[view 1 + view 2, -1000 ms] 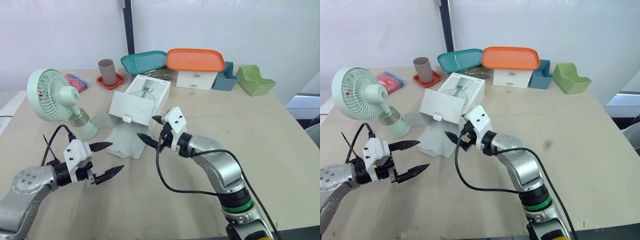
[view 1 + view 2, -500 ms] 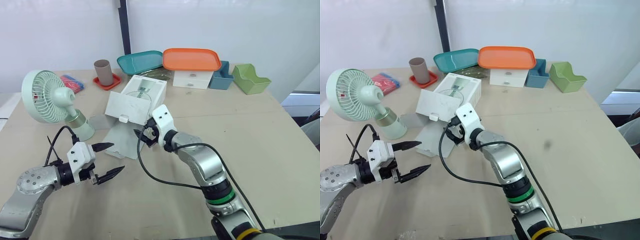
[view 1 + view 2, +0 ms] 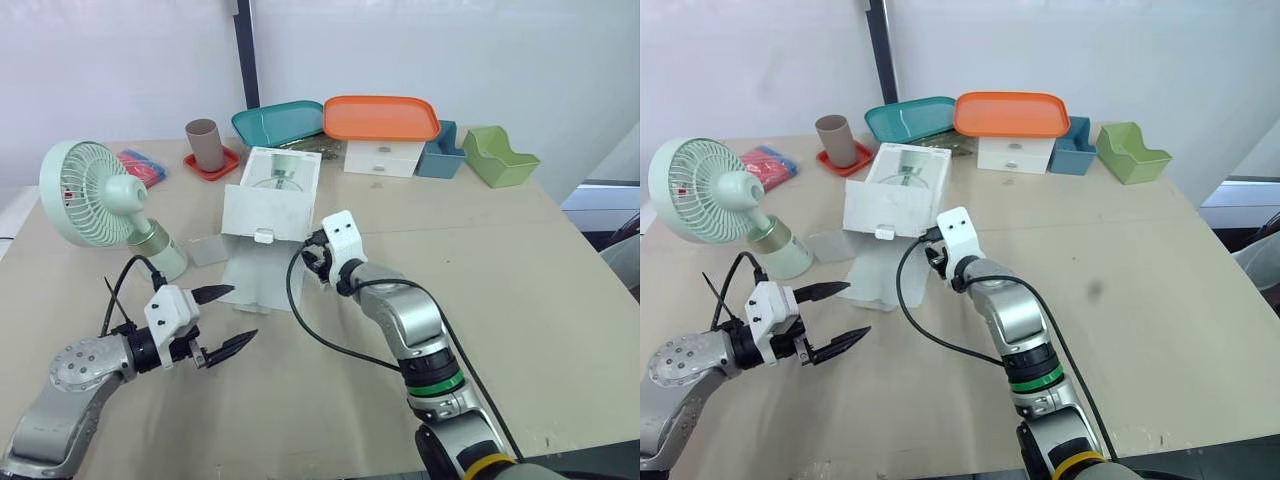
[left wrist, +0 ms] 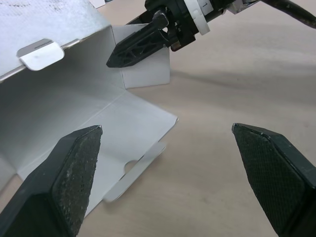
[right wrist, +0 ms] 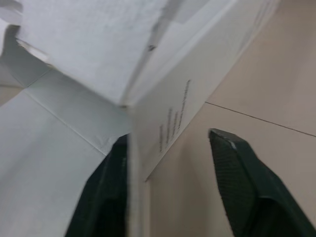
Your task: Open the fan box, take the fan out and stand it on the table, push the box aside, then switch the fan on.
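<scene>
The mint-green fan (image 3: 98, 198) stands upright on the table at the left. To its right lies the open white fan box (image 3: 272, 195), with its lid flap (image 3: 252, 282) spread flat on the table toward me. My right gripper (image 3: 318, 258) is at the box's near right corner. In the right wrist view its fingers (image 5: 236, 190) straddle the box's side wall (image 5: 168, 123), one inside and one outside, with a gap still showing on the outer side. My left gripper (image 3: 243, 313) hovers wide open in front of the flap, holding nothing.
Along the back stand a brown cup on a red coaster (image 3: 205, 146), a teal tray (image 3: 275, 122), an orange tray (image 3: 380, 117) on a white drawer unit (image 3: 385, 160), a blue bin (image 3: 445, 160) and a green bin (image 3: 502, 158). A red packet (image 3: 140, 166) lies behind the fan.
My right gripper has moved from the front of the flap to the box's near right corner, and its fingers have narrowed around the wall. The box has turned slightly. The left gripper has barely moved.
</scene>
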Robot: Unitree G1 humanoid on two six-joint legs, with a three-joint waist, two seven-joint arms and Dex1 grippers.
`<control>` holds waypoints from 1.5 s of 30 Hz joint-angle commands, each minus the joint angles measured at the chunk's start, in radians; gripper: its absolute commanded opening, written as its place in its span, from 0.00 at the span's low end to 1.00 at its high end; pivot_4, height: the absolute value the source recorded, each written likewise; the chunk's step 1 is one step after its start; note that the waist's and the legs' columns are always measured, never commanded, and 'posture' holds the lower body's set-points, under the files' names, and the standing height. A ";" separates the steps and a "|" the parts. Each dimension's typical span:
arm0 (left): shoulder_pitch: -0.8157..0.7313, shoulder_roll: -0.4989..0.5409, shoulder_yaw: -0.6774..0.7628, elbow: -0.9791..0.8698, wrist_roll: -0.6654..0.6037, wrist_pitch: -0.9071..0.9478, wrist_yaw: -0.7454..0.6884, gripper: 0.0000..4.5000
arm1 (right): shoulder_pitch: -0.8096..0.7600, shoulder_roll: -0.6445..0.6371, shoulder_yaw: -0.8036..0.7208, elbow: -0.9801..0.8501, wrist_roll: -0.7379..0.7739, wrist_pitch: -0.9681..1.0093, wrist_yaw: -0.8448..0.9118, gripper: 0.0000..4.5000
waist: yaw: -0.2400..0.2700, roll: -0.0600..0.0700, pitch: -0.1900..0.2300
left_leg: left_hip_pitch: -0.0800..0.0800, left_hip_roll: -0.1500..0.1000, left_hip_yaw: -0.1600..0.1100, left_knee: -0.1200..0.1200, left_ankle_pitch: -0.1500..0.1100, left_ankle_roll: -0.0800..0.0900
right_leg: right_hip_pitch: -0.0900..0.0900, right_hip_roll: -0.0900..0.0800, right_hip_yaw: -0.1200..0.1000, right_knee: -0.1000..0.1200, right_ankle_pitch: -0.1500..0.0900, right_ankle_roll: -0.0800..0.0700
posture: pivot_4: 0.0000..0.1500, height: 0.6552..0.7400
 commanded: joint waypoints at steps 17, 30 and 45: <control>-0.013 -0.013 -0.033 -0.030 0.011 -0.005 0.025 1.00 | -0.020 -0.035 -0.052 0.028 -0.002 -0.108 0.029 0.01 | 0.000 0.000 0.000 | 0.000 0.001 0.004 0.000 0.000 0.000 | -0.002 0.001 0.002 0.001 0.000 0.000 | 1.00 1.00; -0.029 -0.009 -0.050 -0.013 0.020 -0.016 0.013 1.00 | 0.143 -0.265 -0.184 -0.164 0.044 -0.055 0.129 0.01 | 0.002 0.000 0.000 | 0.000 0.000 0.004 0.000 0.000 0.001 | -0.001 0.001 0.003 0.001 0.000 0.000 | 1.00 1.00; -0.035 0.033 -0.078 -0.028 -0.023 0.013 -0.091 1.00 | 0.335 -0.429 -0.464 -0.254 0.109 0.044 0.121 0.01 | 0.001 0.000 0.000 | 0.001 0.001 0.006 0.000 -0.001 0.002 | 0.000 0.003 0.006 0.002 0.000 0.000 | 1.00 1.00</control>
